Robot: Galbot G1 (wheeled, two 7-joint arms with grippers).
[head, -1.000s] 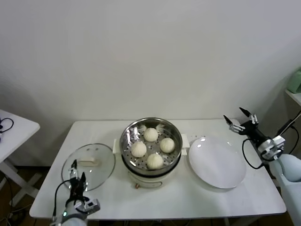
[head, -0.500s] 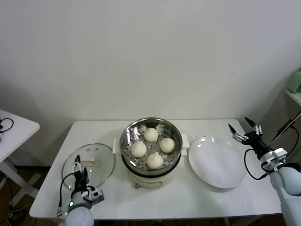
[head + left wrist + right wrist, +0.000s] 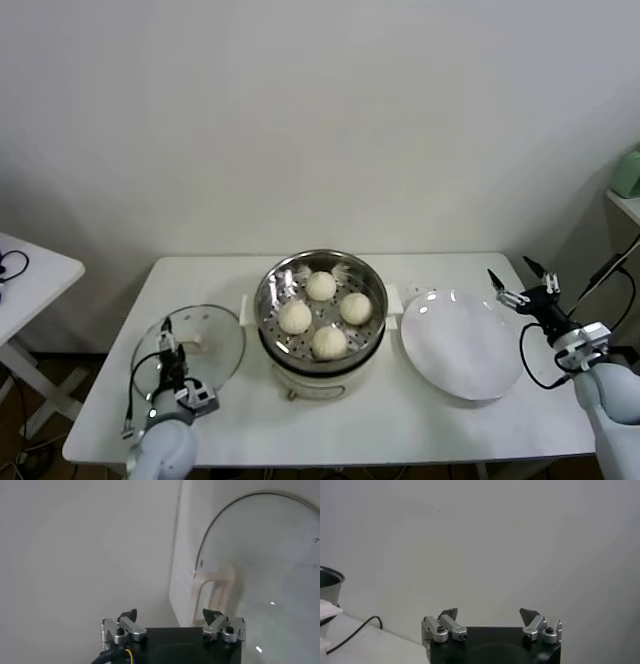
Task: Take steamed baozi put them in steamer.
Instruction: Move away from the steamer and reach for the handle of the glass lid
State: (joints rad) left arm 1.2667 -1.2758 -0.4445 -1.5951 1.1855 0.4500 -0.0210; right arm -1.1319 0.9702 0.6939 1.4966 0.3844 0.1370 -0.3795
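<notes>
The steel steamer (image 3: pixel 280 283) stands on its white pot base at the middle of the table. Several cream-white baozi lie inside it, among them a far one (image 3: pixel 321 286), a left one (image 3: pixel 295 318) and a near one (image 3: pixel 329 342). My left gripper (image 3: pixel 168 346) is open and empty, low at the table's front left, beside the glass lid (image 3: pixel 205 345); the lid also shows in the left wrist view (image 3: pixel 260 555). My right gripper (image 3: pixel 522 280) is open and empty, raised off the table's right edge past the white plate (image 3: pixel 460 345). Its wrist view shows open fingers (image 3: pixel 489 616) facing the wall.
A small white side table (image 3: pixel 25 275) stands at the far left. A shelf with a green object (image 3: pixel 628 175) is at the right edge. A black cable (image 3: pixel 352 632) lies on the table near the steamer's rim (image 3: pixel 330 575) in the right wrist view.
My right gripper has dropped lower and moved outward, away from the plate. My left gripper has moved toward the lid. The baozi and steamer have not moved.
</notes>
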